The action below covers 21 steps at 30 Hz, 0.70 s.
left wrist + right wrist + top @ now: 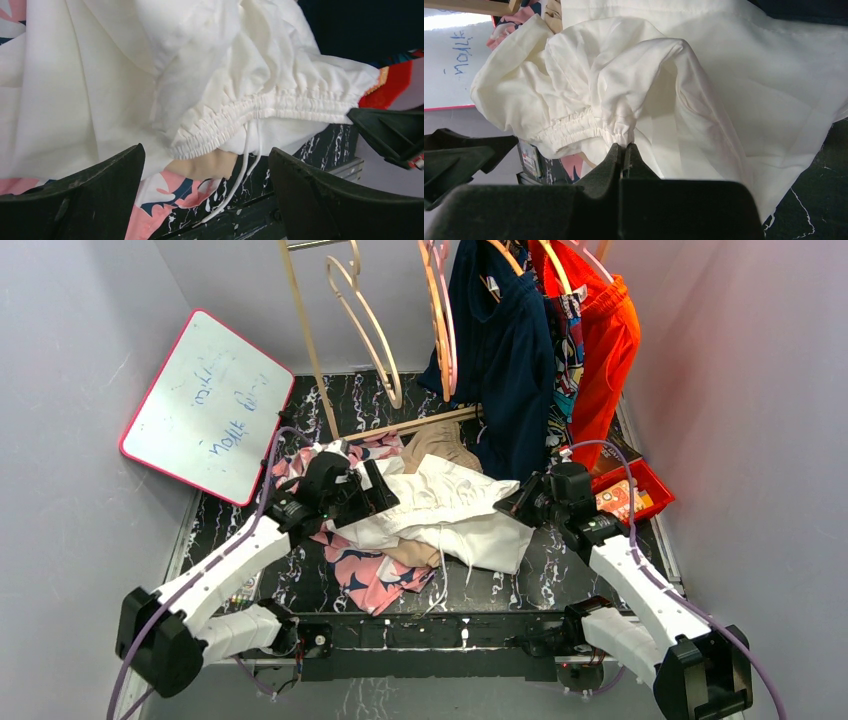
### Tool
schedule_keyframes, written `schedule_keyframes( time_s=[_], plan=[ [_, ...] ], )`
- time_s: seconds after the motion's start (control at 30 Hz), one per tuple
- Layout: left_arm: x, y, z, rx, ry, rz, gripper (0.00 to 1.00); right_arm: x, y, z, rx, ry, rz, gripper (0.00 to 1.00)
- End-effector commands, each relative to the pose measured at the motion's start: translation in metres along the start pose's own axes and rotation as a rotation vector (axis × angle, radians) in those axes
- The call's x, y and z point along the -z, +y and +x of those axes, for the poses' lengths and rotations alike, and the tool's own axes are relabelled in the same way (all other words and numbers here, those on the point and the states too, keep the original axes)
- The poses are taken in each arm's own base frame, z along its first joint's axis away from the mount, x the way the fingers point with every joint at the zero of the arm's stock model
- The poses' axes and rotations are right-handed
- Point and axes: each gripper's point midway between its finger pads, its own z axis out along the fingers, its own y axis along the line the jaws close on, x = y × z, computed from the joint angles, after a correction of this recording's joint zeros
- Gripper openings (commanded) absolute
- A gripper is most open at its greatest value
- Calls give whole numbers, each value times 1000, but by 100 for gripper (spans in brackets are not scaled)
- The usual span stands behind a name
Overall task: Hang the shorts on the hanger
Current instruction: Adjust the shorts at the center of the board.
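Your right hand (pixel 625 150) is clamped on the waistband of the shorts (pixel 450 502) at desk (pixel 560 575) centre, probably to spread it, while your left hand (pixel 205 150) gapes at its 9 o'clock, gripping nothing; the hanger (pixel 375 335) hangs at 11 o'clock.

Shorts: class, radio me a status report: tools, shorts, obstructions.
Left tool open by waistband. Right tool shut on shorts' waistband. Hanger hangs bare, behind. Tan shorts, pink garment lie beneath.
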Motion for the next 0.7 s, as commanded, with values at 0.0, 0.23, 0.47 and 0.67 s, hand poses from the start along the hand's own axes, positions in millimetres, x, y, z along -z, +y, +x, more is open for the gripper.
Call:
schedule_keyframes(
  time_s=[0.0,0.23,0.47,0.67],
  plan=[
    [20,2,11,-39,20,49,90,2,26,-18,33,-50,-85,0],
    [0,-1,24,-16,72,93,77,1,30,-16,36,-34,-108,0],
    [-15,0,21,-29,62,88,59,2,31,-13,43,-20,-122,0],
    [-22,-5,28,-27,99,123,29,5,36,-15,52,-28,-133,0]
  ],
)
